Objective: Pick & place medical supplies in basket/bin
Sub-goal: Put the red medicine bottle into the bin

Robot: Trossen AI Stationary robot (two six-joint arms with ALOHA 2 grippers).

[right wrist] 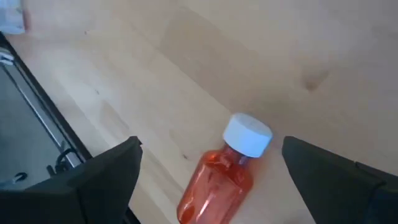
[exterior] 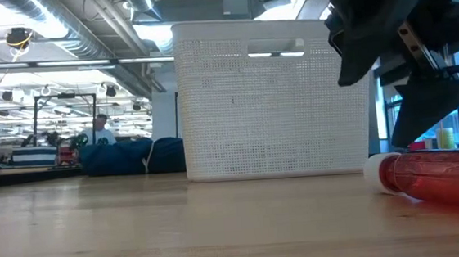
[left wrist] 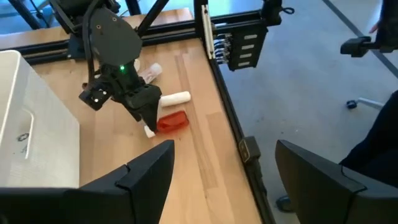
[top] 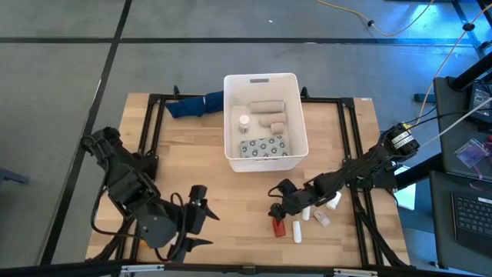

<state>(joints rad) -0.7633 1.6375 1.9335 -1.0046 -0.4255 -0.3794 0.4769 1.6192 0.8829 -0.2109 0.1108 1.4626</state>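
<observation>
Red pill bottle (right wrist: 219, 175) lies between my right gripper's (right wrist: 211, 177) spread fingers, untouched; my left gripper (top: 201, 221), fingers apart, waits near the table's front edge.

White perforated tub (top: 228, 115); translucent red-orange bottle (right wrist: 217, 180) with white cap; grey dotted blister pack (top: 263, 147); beige rolls (top: 267, 107); dark blue cloth (top: 194, 105); pale wood table (top: 184, 169); black grippers (top: 275, 210)

The white bin (top: 262, 121) stood at the table's (top: 192, 169) far edge, with bare wood open in front of it. Toward the front, just right of the middle, the red bottle (top: 278, 228), with white tubes (top: 298, 231) to its right, lay under the right gripper (top: 278, 201), fingers spread.
</observation>
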